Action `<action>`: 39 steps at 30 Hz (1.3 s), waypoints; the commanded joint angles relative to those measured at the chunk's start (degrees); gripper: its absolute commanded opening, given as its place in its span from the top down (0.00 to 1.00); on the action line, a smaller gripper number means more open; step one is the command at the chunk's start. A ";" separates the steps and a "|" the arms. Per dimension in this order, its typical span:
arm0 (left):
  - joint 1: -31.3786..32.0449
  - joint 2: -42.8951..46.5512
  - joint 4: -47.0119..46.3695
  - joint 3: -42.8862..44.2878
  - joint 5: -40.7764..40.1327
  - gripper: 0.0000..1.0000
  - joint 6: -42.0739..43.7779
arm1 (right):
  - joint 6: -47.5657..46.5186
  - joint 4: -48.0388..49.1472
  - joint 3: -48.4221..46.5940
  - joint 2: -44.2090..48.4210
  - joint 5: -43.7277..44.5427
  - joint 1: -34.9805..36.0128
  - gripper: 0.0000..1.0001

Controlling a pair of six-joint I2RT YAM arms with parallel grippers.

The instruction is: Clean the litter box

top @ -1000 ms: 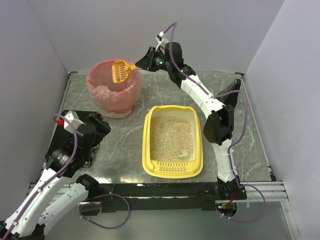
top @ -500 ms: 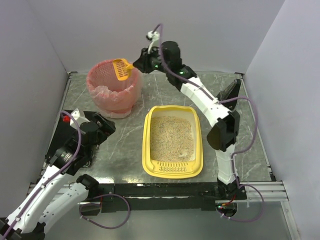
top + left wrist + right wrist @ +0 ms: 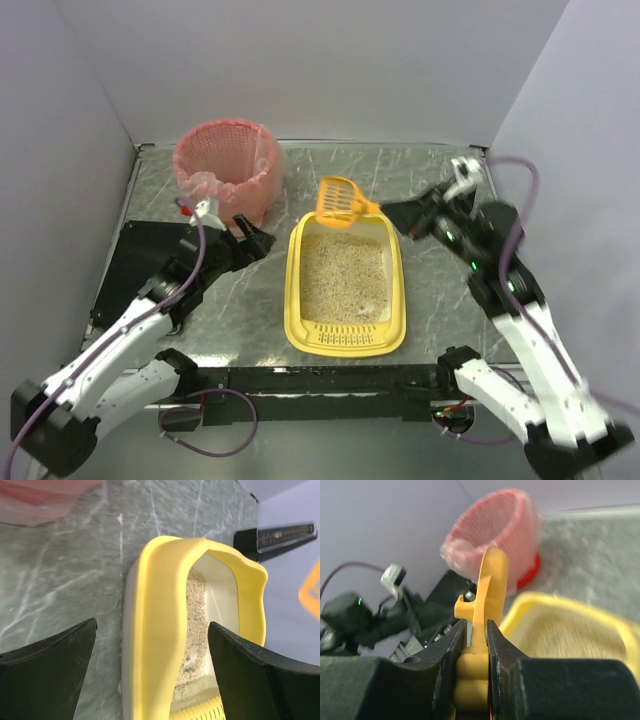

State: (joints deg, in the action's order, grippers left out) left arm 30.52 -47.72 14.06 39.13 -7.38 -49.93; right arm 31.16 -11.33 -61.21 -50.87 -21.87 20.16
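Note:
The yellow litter box with beige litter sits in the middle of the table. It also shows in the left wrist view and the right wrist view. My right gripper is shut on the handle of the orange slotted scoop, holding it above the box's far edge. In the right wrist view the scoop stands edge-on between the fingers. My left gripper is open and empty, just left of the box's far left corner, its jaws clear of the box's left wall.
A pink-lined round basket stands at the far left; it also shows in the right wrist view. A black mat lies along the left side. Grey walls close in the table on three sides.
My right arm has swung the scoop from over the basket to the litter box's far edge. My left arm has moved forward and right, toward the box's left wall.

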 commanded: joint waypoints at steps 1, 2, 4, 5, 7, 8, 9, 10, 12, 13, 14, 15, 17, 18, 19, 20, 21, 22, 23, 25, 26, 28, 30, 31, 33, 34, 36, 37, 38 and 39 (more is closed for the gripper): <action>0.85 -8.49 -12.13 3.13 6.23 0.03 2.20 | 3.39 -10.72 9.77 10.77 10.89 -0.04 1.00; 1.03 -10.27 -12.04 5.23 6.41 0.03 2.73 | 2.77 -12.90 10.23 10.79 9.14 -0.12 1.00; 2.17 -14.82 -12.04 7.17 6.32 0.03 3.70 | 3.55 -16.86 9.54 7.47 8.85 -0.12 1.00; 3.04 -16.07 -12.30 8.84 6.32 0.03 3.88 | 5.21 -19.14 9.62 6.15 9.99 0.14 1.00; 4.01 -19.14 -12.31 10.95 6.76 0.03 4.75 | 7.77 -17.33 12.76 3.94 12.55 0.58 1.00; 4.80 -19.94 -12.39 11.40 6.76 0.03 5.02 | 9.61 -13.06 14.09 3.42 12.64 0.75 1.00; 5.16 -20.56 -12.22 11.75 6.41 0.03 5.11 | 10.93 -11.53 15.75 2.28 14.21 0.84 1.00; 5.60 -21.52 -12.05 12.10 5.02 0.03 5.11 | 11.90 -10.39 16.12 1.49 15.18 0.84 1.00; 6.21 -22.93 -10.74 12.46 3.87 0.03 5.02 | 14.89 -8.36 16.82 -0.53 20.08 1.63 1.00; 6.22 -23.46 -10.46 12.80 3.69 0.03 4.93 | 15.51 -6.79 17.26 -0.98 21.33 1.98 1.00; 6.56 -23.90 -10.20 12.90 3.95 0.03 4.67 | 17.34 -5.47 17.79 -1.59 21.78 2.42 1.00; 6.74 -24.52 -10.63 12.90 4.12 0.03 4.49 | 18.23 -3.37 18.75 -2.64 23.43 3.03 1.00; 7.35 -25.13 -11.69 12.02 4.74 0.03 3.71 | 20.07 -1.33 19.72 -4.49 24.51 3.39 1.00; 7.62 -25.75 -11.26 11.93 4.65 0.03 3.44 | 20.34 0.33 20.42 -5.02 23.98 3.39 1.00; 7.88 -26.10 -10.82 11.93 4.48 0.03 3.26 | 20.78 1.22 20.78 -5.55 23.11 3.48 1.00; 7.97 -26.54 -10.29 11.93 3.87 0.03 3.26 | 21.13 1.66 21.04 -6.86 22.58 3.39 1.00; 8.06 -27.15 -9.50 11.93 3.43 0.03 3.09 | 21.14 2.62 21.39 -7.66 22.22 3.48 1.00; 8.06 -27.59 -8.36 12.19 2.99 0.03 3.00 | 21.57 2.54 21.40 -8.36 22.22 3.57 1.00; 8.06 -27.95 -7.92 12.11 2.81 0.03 3.09 | 21.49 2.63 21.40 -9.67 20.83 3.57 1.00; 8.32 -28.74 -8.26 11.84 3.07 0.03 2.82 | 21.66 3.94 21.83 -10.39 19.94 3.74 1.00; 8.32 -28.83 -8.70 11.58 4.11 0.03 2.65 | 21.58 4.99 22.27 -10.91 19.06 3.74 1.00; 8.41 -29.18 -9.93 10.71 5.35 0.03 2.56 | 22.36 8.06 23.85 -11.44 18.01 4.00 1.00; 8.41 -29.70 -11.07 10.17 6.49 0.02 2.47 | 22.63 10.97 26.04 -12.23 17.04 4.44 1.00; 8.41 -30.06 -11.25 10.17 6.85 0.03 2.47 | 23.59 14.90 26.84 -12.58 16.77 4.71 1.00; 8.41 -31.11 -10.90 10.26 6.94 0.02 2.21 | 24.38 17.13 28.59 -13.72 15.55 5.15 1.00; 8.50 -31.46 -10.81 10.35 6.94 0.02 2.29 | 25.17 17.92 28.95 -14.08 15.19 5.24 1.00; 8.59 -32.34 -10.81 10.52 6.94 0.02 2.21 | 25.09 21.34 30.26 -15.04 14.23 5.67 1.00; 8.68 -32.52 -11.07 10.44 7.72 0.02 2.21 | 25.96 22.22 30.79 -15.13 14.22 5.94 1.00; 8.68 -32.87 -11.42 10.35 7.82 0.02 2.12 | 26.06 25.71 32.28 -15.39 14.13 6.55 1.00; 8.76 -32.96 -11.95 10.26 7.99 0.02 2.12 | 26.32 27.31 33.08 -15.48 14.22 6.82 1.00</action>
State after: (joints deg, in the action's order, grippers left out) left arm 38.79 -80.01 4.95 49.52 -1.37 -47.11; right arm 54.83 7.05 -32.29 -64.34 -4.97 24.75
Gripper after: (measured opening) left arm 0.977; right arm 0.273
